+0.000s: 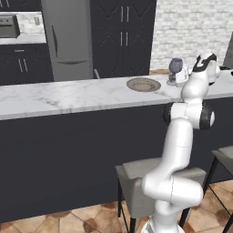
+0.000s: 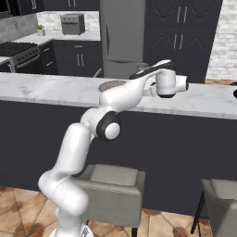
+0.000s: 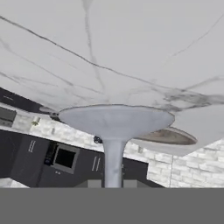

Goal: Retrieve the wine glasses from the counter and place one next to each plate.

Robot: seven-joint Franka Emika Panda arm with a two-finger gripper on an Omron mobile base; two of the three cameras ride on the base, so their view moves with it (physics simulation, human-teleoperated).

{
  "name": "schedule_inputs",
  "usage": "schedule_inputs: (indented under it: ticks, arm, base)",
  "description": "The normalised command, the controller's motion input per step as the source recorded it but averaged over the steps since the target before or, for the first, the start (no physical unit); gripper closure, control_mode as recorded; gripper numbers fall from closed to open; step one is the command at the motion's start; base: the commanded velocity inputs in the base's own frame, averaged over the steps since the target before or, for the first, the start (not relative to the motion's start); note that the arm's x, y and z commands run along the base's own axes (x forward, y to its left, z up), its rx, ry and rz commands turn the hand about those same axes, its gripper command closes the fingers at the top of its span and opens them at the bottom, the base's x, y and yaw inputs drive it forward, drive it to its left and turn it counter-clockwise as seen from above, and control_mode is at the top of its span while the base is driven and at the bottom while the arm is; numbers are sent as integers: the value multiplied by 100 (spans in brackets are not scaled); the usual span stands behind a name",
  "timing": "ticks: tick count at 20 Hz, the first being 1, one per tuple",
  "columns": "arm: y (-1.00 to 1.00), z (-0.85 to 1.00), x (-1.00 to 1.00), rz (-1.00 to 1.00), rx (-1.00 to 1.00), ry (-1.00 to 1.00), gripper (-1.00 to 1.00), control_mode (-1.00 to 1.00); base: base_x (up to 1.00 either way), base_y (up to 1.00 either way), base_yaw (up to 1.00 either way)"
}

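Observation:
A greyish-purple wine glass (image 1: 175, 66) stands upright at the counter (image 1: 68, 95), just right of a round dark-rimmed plate (image 1: 143, 84). My gripper (image 1: 179, 77) reaches over the marble and is shut on the glass's thin stem. In the hand view, which is rolled upside down, the stem runs from the gripper to the glass's round foot (image 3: 116, 118), which is right at the marble counter (image 3: 131, 43). I cannot tell whether the foot touches the surface. The plate (image 3: 168, 137) lies close beside the foot. In the right base view my arm hides most of the glass, and the plate (image 2: 109, 84) peeks out behind my arm.
Grey stools (image 1: 136, 175) stand under the counter's near edge, one by my base and another (image 1: 225, 157) to the right. Beyond the counter are a steel fridge (image 1: 68, 36) and dark cabinets (image 1: 123, 32). Bare marble stretches to the left of the plate.

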Motion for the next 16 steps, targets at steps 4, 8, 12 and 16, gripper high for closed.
schedule_inputs:
  ticks: [4,8,12,16]
  arm:
    - [10,-32,-5,0,-1,0,100,-100]
    - [9,-7,0,0,-3,-4,100,-100]
    - [2,0,18,0,-3,-5,100,-100]
    - [0,0,23,0,0,0,100,-100]
  base:
    - [0,0,0]
    - [0,0,0]
    - [0,0,0]
    - [0,0,0]
